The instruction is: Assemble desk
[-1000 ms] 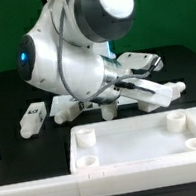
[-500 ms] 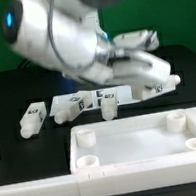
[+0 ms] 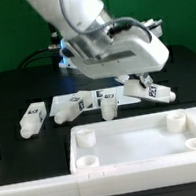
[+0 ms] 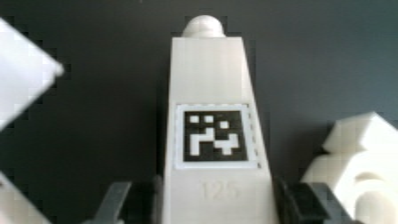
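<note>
The white desk tabletop (image 3: 143,148) lies rim up at the front, with round sockets in its corners. A white tagged leg (image 3: 158,91) is held above the black table at the exterior view's right. My gripper (image 3: 144,81) is around it. In the wrist view this leg (image 4: 217,130) lies lengthwise between my fingers (image 4: 118,205), with a dark finger pad against each side, and the gripper (image 4: 214,208) is closed on it. Three more legs lie further left: the first (image 3: 107,106), the second (image 3: 67,107) and the third (image 3: 30,119).
The marker board (image 3: 91,95) lies flat behind the middle legs. In the wrist view another white part (image 4: 365,155) lies close beside the leg, and a white edge (image 4: 22,75) shows on the other side. A long white bar (image 3: 38,185) runs along the front.
The arm has risen, with the wrist turned. The gripper now holds the rightmost leg. The other legs and the tabletop have not moved.
</note>
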`<state>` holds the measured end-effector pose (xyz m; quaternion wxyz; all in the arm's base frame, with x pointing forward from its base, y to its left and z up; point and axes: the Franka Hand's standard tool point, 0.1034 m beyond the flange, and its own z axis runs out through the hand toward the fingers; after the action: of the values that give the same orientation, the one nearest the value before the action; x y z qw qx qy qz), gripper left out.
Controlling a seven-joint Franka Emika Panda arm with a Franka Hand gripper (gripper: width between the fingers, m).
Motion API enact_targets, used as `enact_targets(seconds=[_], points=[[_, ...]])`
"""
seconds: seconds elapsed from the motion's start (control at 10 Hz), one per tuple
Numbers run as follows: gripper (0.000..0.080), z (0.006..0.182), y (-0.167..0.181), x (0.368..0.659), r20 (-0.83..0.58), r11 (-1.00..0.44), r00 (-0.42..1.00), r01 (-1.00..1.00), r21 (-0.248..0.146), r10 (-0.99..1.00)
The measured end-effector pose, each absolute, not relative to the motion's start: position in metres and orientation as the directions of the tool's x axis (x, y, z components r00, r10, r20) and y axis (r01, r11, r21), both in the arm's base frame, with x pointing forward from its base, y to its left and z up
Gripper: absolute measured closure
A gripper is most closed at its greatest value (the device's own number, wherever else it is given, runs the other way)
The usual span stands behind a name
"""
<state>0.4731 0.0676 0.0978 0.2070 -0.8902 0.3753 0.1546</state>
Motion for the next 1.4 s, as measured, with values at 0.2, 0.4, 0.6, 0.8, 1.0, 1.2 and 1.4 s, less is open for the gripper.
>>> enact_targets(seconds=[0.2, 0.4, 0.6, 0.8, 1.0, 1.2, 1.4], points=[[0.0515, 0.148, 0.063, 0.517, -0.288, -0.692, 0.761, -0.648, -0.318, -0.581], [0.0514, 0.138, 0.069, 0.513, -0.17, -0.703, 0.765, -0.64, -0.31, -0.622], [0.0514, 0.141, 0.069, 0.521, -0.05, -0.698, 0.748, -0.64, -0.321, -0.662], [0.0514, 0.169, 0.065, 0.557, 0.083, -0.815, 0.833, -0.507, -0.28, -0.547], [0.0514, 0.179, 0.08, 0.579, 0.218, -0.878, 0.861, -0.403, -0.257, -0.46], [0.0514, 0.175, 0.083, 0.574, 0.298, -0.866, 0.82, -0.412, -0.285, -0.488], [0.0514, 0.171, 0.09, 0.571, 0.334, -0.88, 0.821, -0.381, -0.284, -0.463]])
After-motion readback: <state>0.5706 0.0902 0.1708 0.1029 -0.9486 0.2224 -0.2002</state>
